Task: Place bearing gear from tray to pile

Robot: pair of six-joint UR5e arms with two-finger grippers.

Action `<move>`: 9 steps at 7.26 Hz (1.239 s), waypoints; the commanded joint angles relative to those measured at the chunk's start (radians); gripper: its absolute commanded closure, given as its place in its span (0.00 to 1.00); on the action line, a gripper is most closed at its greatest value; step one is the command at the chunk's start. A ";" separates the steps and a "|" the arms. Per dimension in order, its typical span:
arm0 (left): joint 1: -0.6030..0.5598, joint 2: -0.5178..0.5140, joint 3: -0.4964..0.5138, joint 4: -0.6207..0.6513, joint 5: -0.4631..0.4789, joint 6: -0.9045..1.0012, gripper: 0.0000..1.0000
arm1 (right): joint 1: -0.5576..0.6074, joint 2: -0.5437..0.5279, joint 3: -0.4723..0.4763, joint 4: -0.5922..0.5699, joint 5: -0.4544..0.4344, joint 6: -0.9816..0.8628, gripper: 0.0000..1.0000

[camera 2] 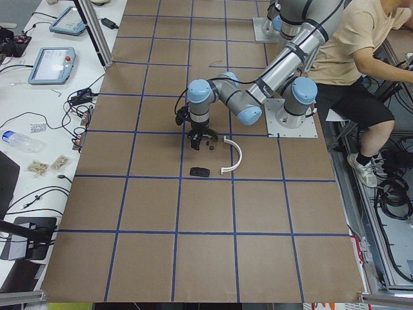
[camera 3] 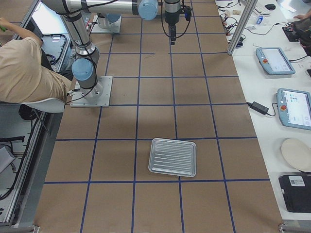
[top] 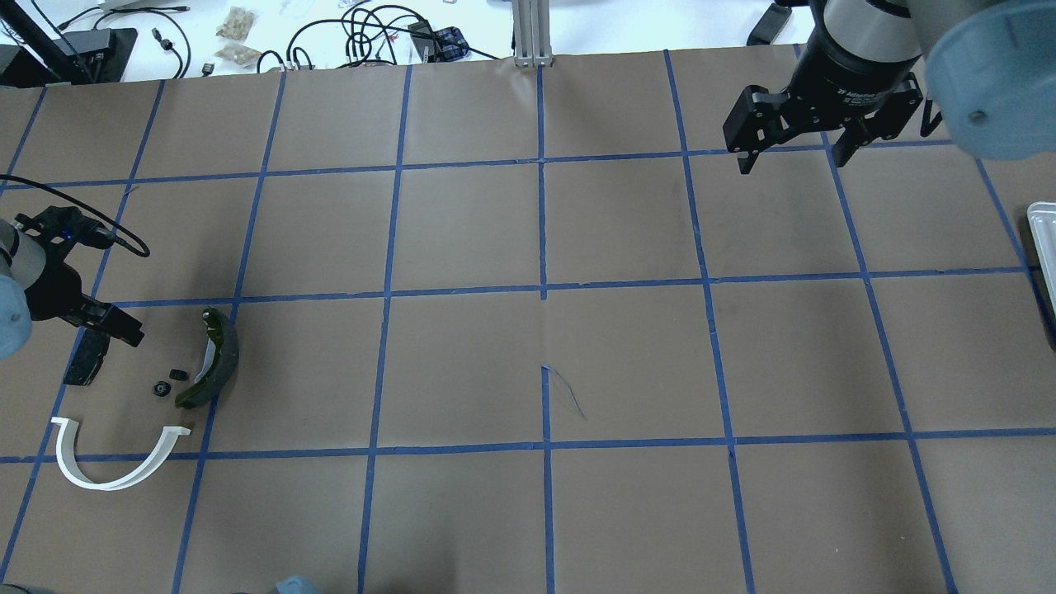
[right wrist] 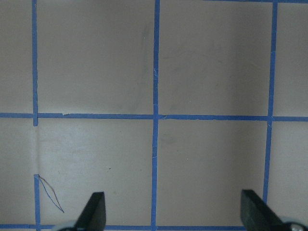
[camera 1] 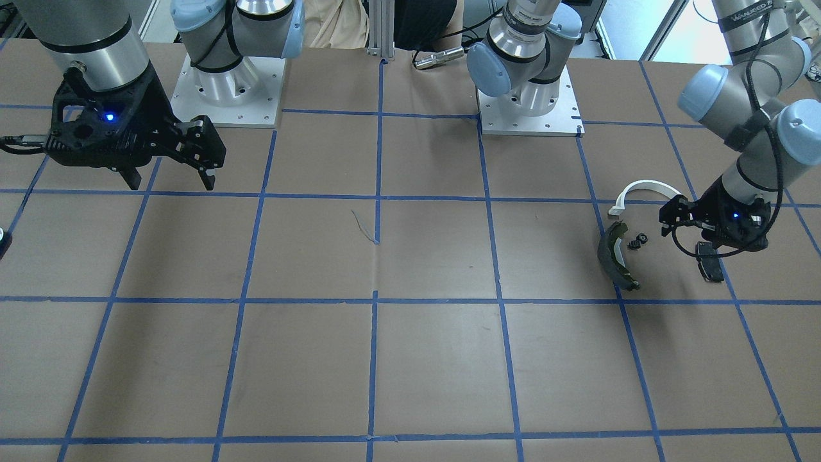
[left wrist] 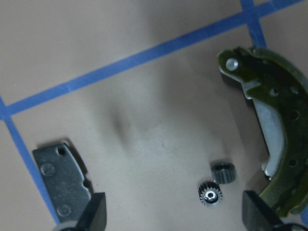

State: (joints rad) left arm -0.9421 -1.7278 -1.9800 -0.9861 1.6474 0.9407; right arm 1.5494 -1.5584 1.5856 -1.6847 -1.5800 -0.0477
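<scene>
The pile lies at the table's left end: a white half-ring arch [top: 107, 472], a dark brake shoe [top: 216, 359] with an olive edge, and a black rectangular pad [top: 85, 360]. Two small black gears [left wrist: 211, 196] [left wrist: 224, 172] lie on the paper between the pad [left wrist: 62, 183] and the shoe [left wrist: 274, 125]; they also show in the overhead view [top: 159, 388]. My left gripper [left wrist: 175, 216] hovers over them, open and empty. My right gripper [top: 792, 157] is open and empty, high over the far right of the table. The metal tray [camera 3: 173, 157] holds nothing.
The table is brown paper with a blue tape grid. The tray's edge shows at the overhead view's right border [top: 1041, 239]. A person [camera 2: 342, 45] sits behind the robot bases. Pendants and cables lie on the side bench [camera 2: 55, 61].
</scene>
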 commanded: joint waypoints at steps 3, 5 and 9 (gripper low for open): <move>-0.344 0.099 0.368 -0.598 0.026 -0.600 0.00 | 0.001 0.000 0.001 0.000 0.000 0.000 0.00; -0.574 0.082 0.460 -0.631 0.018 -0.880 0.00 | 0.002 0.001 0.001 0.000 0.000 0.000 0.00; -0.673 0.071 0.458 -0.531 -0.084 -1.087 0.00 | 0.002 0.003 -0.003 0.000 -0.002 -0.009 0.00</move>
State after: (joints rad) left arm -1.6058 -1.6454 -1.5235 -1.5254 1.6096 -0.0724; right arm 1.5508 -1.5559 1.5844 -1.6850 -1.5812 -0.0524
